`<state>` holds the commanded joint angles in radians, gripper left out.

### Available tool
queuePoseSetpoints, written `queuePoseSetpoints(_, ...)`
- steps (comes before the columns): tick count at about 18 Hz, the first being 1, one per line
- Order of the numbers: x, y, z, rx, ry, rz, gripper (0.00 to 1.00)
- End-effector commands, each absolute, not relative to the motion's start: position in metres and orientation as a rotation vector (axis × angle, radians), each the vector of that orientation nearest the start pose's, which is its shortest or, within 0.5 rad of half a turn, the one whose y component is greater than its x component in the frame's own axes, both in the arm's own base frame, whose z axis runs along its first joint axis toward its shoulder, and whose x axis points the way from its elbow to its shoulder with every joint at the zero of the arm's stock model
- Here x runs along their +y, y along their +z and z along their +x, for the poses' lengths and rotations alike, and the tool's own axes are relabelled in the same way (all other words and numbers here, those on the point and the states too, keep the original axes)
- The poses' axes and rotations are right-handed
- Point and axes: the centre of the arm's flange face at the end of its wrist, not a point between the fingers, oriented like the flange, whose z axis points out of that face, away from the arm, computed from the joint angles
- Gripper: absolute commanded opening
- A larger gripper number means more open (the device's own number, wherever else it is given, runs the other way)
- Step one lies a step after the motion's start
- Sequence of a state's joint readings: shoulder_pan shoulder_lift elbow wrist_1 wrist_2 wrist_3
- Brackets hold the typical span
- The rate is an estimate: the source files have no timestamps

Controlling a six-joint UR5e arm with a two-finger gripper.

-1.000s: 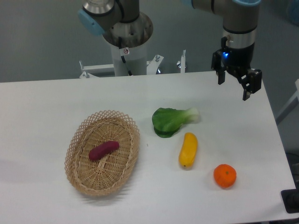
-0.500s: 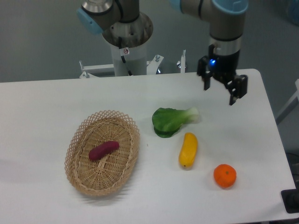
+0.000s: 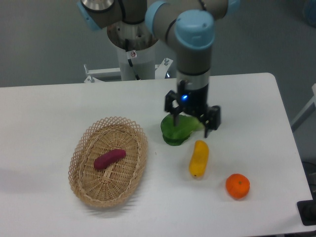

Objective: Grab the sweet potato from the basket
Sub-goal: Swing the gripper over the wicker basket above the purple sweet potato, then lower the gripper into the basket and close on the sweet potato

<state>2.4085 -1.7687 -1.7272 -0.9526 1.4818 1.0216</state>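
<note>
The maroon sweet potato [image 3: 109, 159] lies in the middle of the oval tan wicker basket [image 3: 83, 148] at the left of the table. My gripper [image 3: 192, 125] is open and empty. It hangs over the green leafy vegetable, well to the right of the basket and apart from it. Its two fingers point down, one finger [image 3: 174, 118] at the left and the other at the right.
A green leafy vegetable [image 3: 176, 131] lies partly under the gripper. A yellow oblong vegetable [image 3: 199, 158] lies just below it. A round orange fruit [image 3: 237, 186] sits at the front right. The robot base [image 3: 133, 54] stands at the table's back edge.
The gripper has swept left and toward the front, from the table's back right corner to above the green vegetable. The basket and the sweet potato have not moved.
</note>
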Motion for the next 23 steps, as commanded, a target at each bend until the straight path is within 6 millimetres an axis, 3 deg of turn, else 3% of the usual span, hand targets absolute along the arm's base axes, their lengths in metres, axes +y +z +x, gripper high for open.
queuePoseSetpoints(6, 0.508, 0.349, -0.282, 0.419, 0.184, -2.895, 1.0)
queuePoseSetpoints(9, 0.511, 0.324, -0.264, 0.447, 0.136, -2.918, 1.0)
queuePoseSetpoints(16, 0.529, 0.266, -0.231, 0.556, 0.017, -2.973, 1.0)
queuePoseSetpoints(23, 0.55, 0.235, -0.196, 0.659, -0.019, -2.975, 1.0)
